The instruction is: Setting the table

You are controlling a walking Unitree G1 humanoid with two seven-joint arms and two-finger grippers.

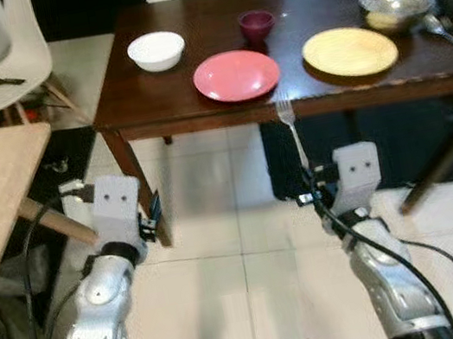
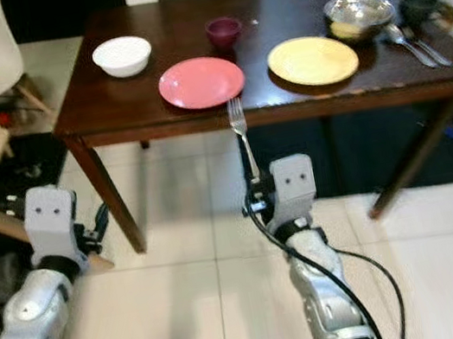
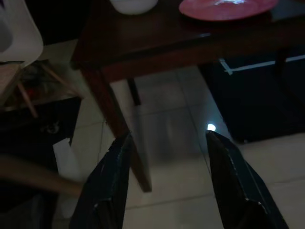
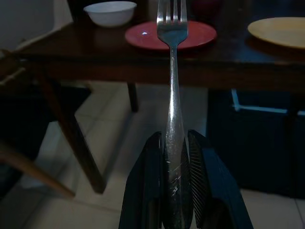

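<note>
So the dark wooden desk (image 1: 196, 96) already had the round yellow plate (image 1: 350, 51), round pink plate (image 1: 236, 75), white bowl (image 1: 156, 50) and small maroon cup (image 1: 256, 23) on it. Cutlery looked like what's left. Right gripper (image 4: 175, 143) had its jaws clamped on a silver metal fork (image 4: 172, 95), tines up, just short of the desk edge by the pink plate. Left gripper (image 3: 167, 143) hung below the desk's corner, jaws wide and empty.

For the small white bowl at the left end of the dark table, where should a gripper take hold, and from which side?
Grip the small white bowl by its rim, one finger inside and one outside, coming down from above. It stands upright and open, and its rounded, flaring wall gives a side grasp little to hold. It sits near the left end of the dark wooden table, so the open left gripper, holding nothing, is probably better placed than the right gripper, shut on the silver fork.
</note>
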